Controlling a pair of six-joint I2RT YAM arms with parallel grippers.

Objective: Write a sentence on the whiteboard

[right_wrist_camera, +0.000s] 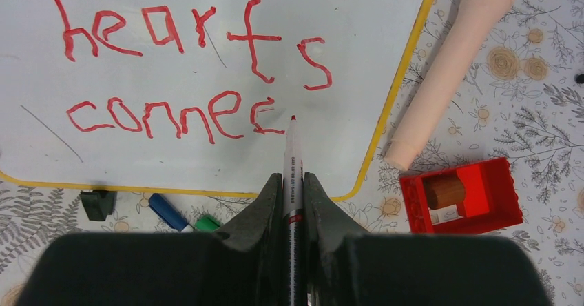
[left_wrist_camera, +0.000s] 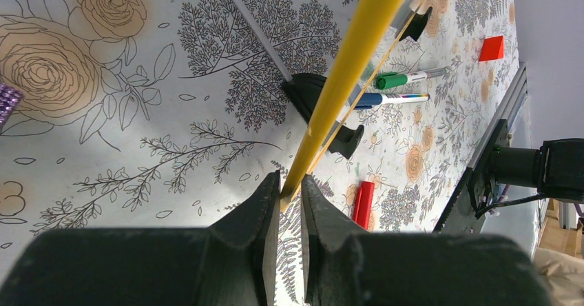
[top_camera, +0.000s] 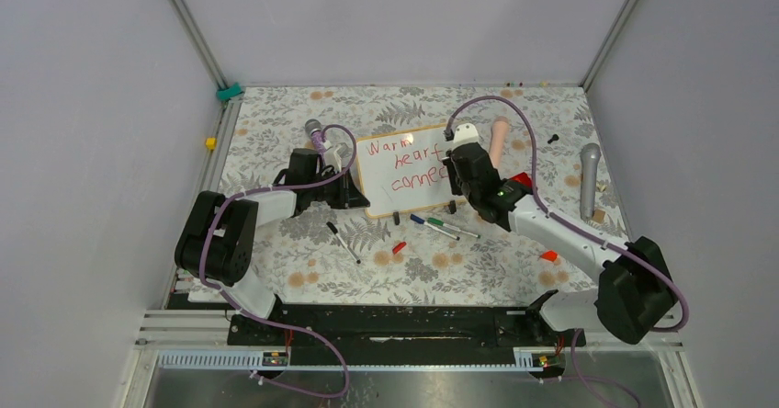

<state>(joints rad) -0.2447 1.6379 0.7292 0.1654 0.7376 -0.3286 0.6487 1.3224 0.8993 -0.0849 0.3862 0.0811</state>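
The whiteboard [top_camera: 404, 171] lies mid-table with a yellowish frame; it fills the top of the right wrist view [right_wrist_camera: 206, 78]. The sentence [top_camera: 404, 162] in red reads "Warm", "hearts" [right_wrist_camera: 186, 34] and "connec" [right_wrist_camera: 172, 116]. My right gripper [right_wrist_camera: 292, 182] is shut on a red marker [right_wrist_camera: 292, 161], whose tip sits just right of the last "c". My left gripper [left_wrist_camera: 290, 185] is shut on the board's frame edge [left_wrist_camera: 351, 58] at its left side [top_camera: 344, 171].
Blue and green markers [top_camera: 441, 228], a black marker [top_camera: 344, 242] and a red cap [top_camera: 398, 247] lie in front of the board. A pale pink microphone [right_wrist_camera: 447, 72] and red box [right_wrist_camera: 461, 196] lie right of it. A microphone [top_camera: 589, 178] lies far right.
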